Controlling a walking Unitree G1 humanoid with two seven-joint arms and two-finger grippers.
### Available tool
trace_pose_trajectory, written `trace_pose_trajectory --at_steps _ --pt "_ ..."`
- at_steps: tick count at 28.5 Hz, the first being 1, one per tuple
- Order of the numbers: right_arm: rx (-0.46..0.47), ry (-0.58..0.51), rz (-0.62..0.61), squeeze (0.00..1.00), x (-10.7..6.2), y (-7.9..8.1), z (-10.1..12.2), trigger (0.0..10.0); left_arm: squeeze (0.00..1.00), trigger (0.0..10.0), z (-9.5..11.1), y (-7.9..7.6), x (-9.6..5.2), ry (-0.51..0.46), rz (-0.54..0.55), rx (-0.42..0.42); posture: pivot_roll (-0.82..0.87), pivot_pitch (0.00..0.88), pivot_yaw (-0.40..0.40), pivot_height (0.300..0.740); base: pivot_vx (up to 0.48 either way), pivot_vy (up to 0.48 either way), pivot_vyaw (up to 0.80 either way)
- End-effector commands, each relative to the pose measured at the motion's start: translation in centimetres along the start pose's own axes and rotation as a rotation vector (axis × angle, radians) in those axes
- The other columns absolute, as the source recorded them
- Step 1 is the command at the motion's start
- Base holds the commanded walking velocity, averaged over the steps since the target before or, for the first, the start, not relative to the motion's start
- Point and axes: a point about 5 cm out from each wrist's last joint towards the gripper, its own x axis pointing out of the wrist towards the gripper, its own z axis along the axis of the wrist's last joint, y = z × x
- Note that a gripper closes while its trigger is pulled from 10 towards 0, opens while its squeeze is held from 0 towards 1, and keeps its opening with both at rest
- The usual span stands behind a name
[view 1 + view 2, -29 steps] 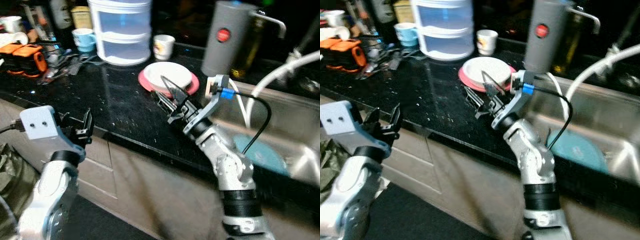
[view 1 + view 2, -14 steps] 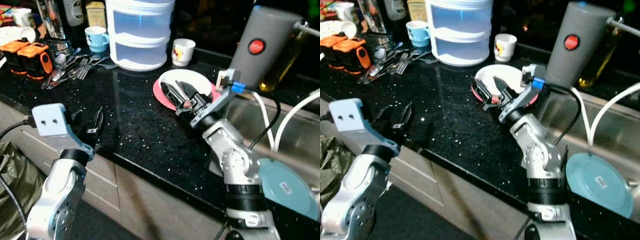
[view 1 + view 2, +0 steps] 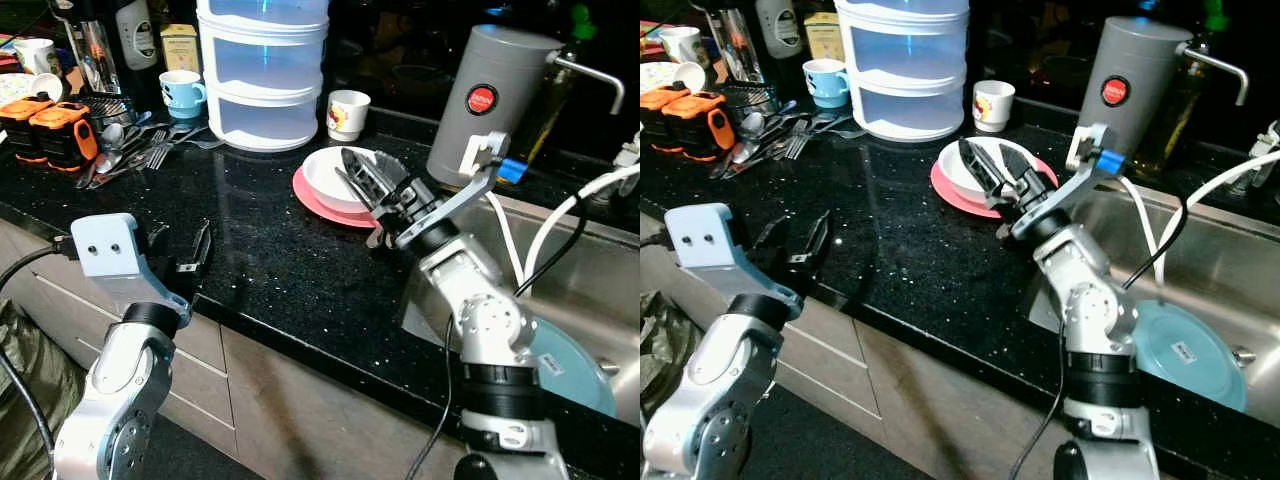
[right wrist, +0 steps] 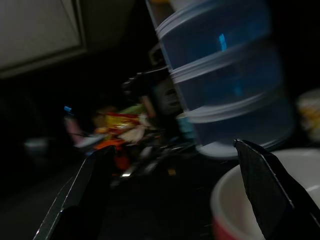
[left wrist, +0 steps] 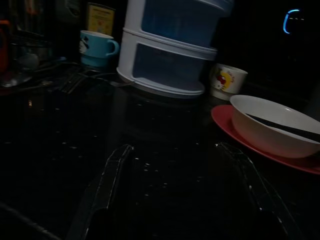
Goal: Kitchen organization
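Note:
A white bowl (image 3: 332,178) sits on a pink plate (image 3: 312,196) on the black countertop (image 3: 270,270). My right gripper (image 3: 347,165) hangs open over the bowl's right side, and one black finger (image 5: 282,126) reaches across the bowl's inside. In the right wrist view both fingers (image 4: 75,195) are spread wide, with the bowl's rim (image 4: 231,200) between them. My left gripper (image 3: 183,250) is open and low over the counter's front edge, left of the plate, holding nothing.
A stacked clear container (image 3: 262,70), a blue mug (image 3: 182,92) and a white cup (image 3: 347,112) stand behind the plate. Cutlery (image 3: 140,155) and orange tools (image 3: 50,120) lie far left. A grey carafe (image 3: 482,100) borders the sink (image 3: 590,290), which holds a teal plate (image 3: 578,362).
The camera has shifted. My right gripper has gone from the counter in front of the plate to over the bowl. The left gripper stays by the counter's edge.

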Motion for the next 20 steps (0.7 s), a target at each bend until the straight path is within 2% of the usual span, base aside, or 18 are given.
trace_pose_trajectory --at_steps 1,4,8,9,10,13,16,17,18,20 --pt "-0.118 0.015 -0.032 0.00 0.1 -0.8 0.6 10.0 0.00 10.0 -0.3 -0.1 -0.1 0.015 -0.007 -0.003 0.14 0.000 -0.032 0.740 0.000 0.000 0.00" --pt "-0.254 0.052 -0.068 0.00 0.1 -1.8 1.2 10.0 0.00 10.0 -0.3 -0.2 -0.1 0.016 -0.010 -0.004 0.14 0.000 -0.037 0.740 0.000 0.000 0.00" --pt "-0.476 0.102 -0.144 0.00 -0.8 -4.4 3.5 10.0 0.00 10.0 -0.1 -0.3 -0.2 0.010 -0.032 -0.011 0.14 0.000 -0.037 0.740 0.000 0.000 0.00" --pt "-0.508 0.117 -0.145 0.00 -1.1 -4.7 4.0 10.0 0.00 10.0 -0.1 -0.3 -0.2 0.010 -0.036 -0.013 0.14 0.000 -0.037 0.740 0.000 0.000 0.00" --pt "-0.508 0.117 -0.145 0.00 -1.1 -4.7 4.0 10.0 0.00 10.0 -0.1 -0.3 -0.2 0.010 -0.036 -0.013 0.14 0.000 -0.037 0.740 0.000 0.000 0.00" --pt "-0.536 0.184 -0.131 0.00 -2.8 -6.0 5.0 10.0 0.00 10.0 -0.1 -0.4 -0.2 0.013 -0.048 -0.016 0.13 0.000 -0.038 0.740 0.000 0.000 0.00" --pt "-0.529 0.225 -0.087 0.00 -4.0 -6.3 5.0 10.0 0.00 10.0 -0.1 -0.4 -0.2 0.012 -0.053 -0.020 0.12 0.000 -0.035 0.740 0.000 0.000 0.00" --pt "-0.515 0.234 -0.070 0.00 -4.5 -6.3 5.0 10.0 0.00 10.0 -0.1 -0.3 -0.2 0.012 -0.054 -0.020 0.12 0.000 -0.033 0.740 0.000 0.000 0.00" --pt "-0.459 0.236 -0.019 0.00 -5.2 -6.1 5.1 10.0 0.00 10.0 -0.1 -0.3 -0.2 0.012 -0.054 -0.019 0.12 0.000 -0.032 0.740 0.000 0.000 0.00" --pt "-0.401 0.216 0.015 0.00 -5.5 -5.8 5.1 10.0 0.00 10.0 -0.1 -0.2 -0.1 0.011 -0.057 -0.019 0.12 0.000 -0.029 0.740 0.000 0.000 0.00"
